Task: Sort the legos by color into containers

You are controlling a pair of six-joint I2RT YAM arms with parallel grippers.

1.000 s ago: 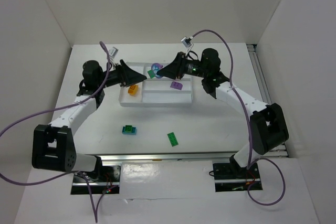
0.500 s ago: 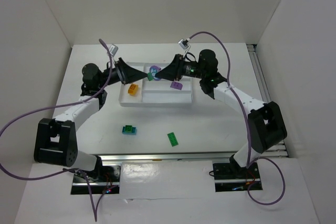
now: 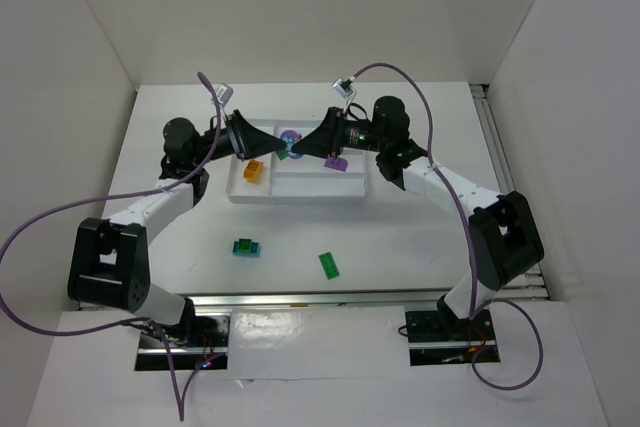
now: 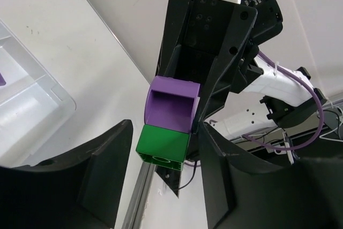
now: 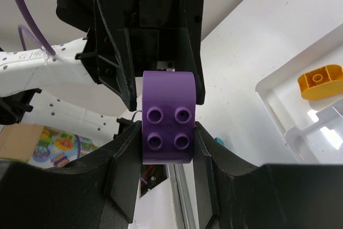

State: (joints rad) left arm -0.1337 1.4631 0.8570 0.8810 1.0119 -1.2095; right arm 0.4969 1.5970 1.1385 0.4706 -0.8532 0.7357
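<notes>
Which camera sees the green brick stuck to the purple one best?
Left wrist view: the small green plastic brick sits close up, joined to the purple plastic brick. The top view shows only a green speck; the right wrist view, none.

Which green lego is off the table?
The green brick joined to the purple brick in the right gripper; another green brick lies alone on the table, and one sits on a teal brick.
</notes>
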